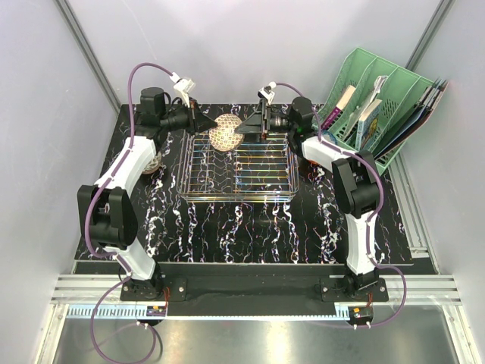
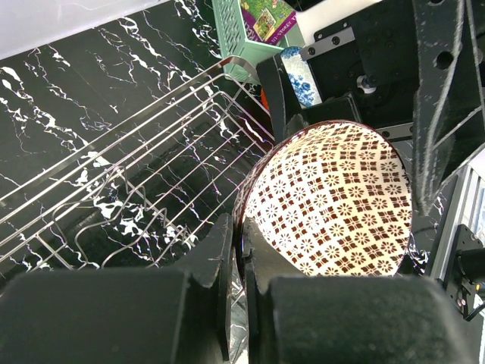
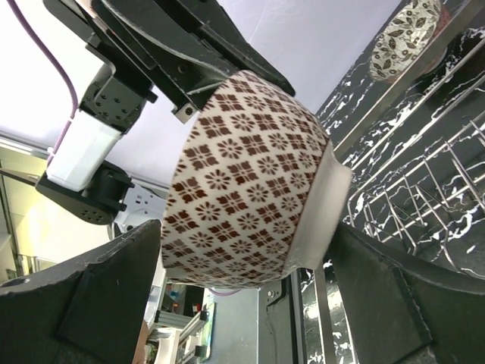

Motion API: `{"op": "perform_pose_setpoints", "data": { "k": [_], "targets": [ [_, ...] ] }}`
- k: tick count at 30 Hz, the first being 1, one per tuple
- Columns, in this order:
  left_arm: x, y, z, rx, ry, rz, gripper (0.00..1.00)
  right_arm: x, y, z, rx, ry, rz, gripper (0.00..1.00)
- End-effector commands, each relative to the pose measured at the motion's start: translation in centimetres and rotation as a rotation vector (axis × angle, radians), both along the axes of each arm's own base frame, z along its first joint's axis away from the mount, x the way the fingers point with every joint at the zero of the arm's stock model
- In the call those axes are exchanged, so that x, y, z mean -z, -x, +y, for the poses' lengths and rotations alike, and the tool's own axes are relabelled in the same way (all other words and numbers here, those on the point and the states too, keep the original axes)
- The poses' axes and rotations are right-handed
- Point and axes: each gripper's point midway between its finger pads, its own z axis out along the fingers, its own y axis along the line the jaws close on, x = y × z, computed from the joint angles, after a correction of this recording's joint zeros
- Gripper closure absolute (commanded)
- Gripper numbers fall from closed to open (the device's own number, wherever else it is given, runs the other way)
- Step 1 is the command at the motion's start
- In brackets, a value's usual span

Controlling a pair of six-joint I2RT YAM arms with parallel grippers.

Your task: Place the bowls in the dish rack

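Note:
My left gripper (image 1: pixel 204 121) is shut on the rim of a pink-red patterned bowl (image 1: pixel 225 133) and holds it on its side above the far edge of the silver wire dish rack (image 1: pixel 235 199). In the left wrist view the jaws (image 2: pixel 241 227) pinch the bowl's rim (image 2: pixel 333 205) over the rack (image 2: pixel 151 152). My right gripper (image 1: pixel 244 127) is open and straddles the same bowl (image 3: pixel 242 167), one finger (image 3: pixel 114 288) by the rim, the other (image 3: pixel 386 288) by the foot. A blue-and-white bowl (image 2: pixel 301 76) shows behind the right finger.
Another patterned bowl (image 1: pixel 154 165) sits on the black marbled table left of the rack, partly behind my left arm; it also shows in the right wrist view (image 3: pixel 405 38). A green slotted organiser (image 1: pixel 379 106) with books stands at the back right.

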Motion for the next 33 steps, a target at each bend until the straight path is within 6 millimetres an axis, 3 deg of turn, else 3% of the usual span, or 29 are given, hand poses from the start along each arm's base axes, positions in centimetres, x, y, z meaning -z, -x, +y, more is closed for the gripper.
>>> {"op": "perform_pose_setpoints", "data": {
  "k": [1,8,18,21,22,23,25,26,28,30,33],
  "targets": [
    [-4.6,0.0,-0.8,0.046,0.039,-0.153,1.00,-1.3,0.4,0.4,-0.006,-0.044,-0.031,0.00],
    [-4.8,0.0,-0.9,0.048,0.041,-0.169,1.00,-1.6,0.5,0.6,-0.016,-0.068,-0.019,0.01],
    [-4.6,-0.1,-1.0,0.049,0.042,-0.165,1.00,-1.2,1.1,0.7,-0.031,-0.081,-0.012,0.20],
    [-4.4,0.1,-1.0,0.051,0.040,-0.164,1.00,-2.2,1.5,0.5,-0.043,-0.106,-0.030,0.39],
    [-4.2,0.0,-0.9,0.048,0.038,-0.161,1.00,-2.5,1.6,0.5,-0.044,-0.110,-0.036,0.49],
    [-4.1,0.1,-1.0,0.050,0.037,-0.160,1.00,-2.7,1.6,0.5,-0.042,-0.113,-0.040,0.68],
    [-4.1,0.1,-1.0,0.050,0.037,-0.161,1.00,-3.1,1.7,0.4,-0.046,-0.117,-0.048,0.81],
    [-4.1,0.2,-1.0,0.051,0.038,-0.159,1.00,-3.3,1.8,0.4,-0.046,-0.120,-0.054,0.93],
    [-4.0,0.1,-1.0,0.050,0.038,-0.158,1.00,-3.6,1.9,0.4,-0.048,-0.121,-0.057,1.00],
    [-3.9,0.0,-1.0,0.049,0.039,-0.153,0.98,-3.4,1.8,0.4,-0.047,-0.118,-0.056,1.00],
    [-4.0,0.0,-1.0,0.052,0.041,-0.153,0.81,-3.0,1.7,0.5,-0.044,-0.105,-0.048,1.00]
  ]
}}
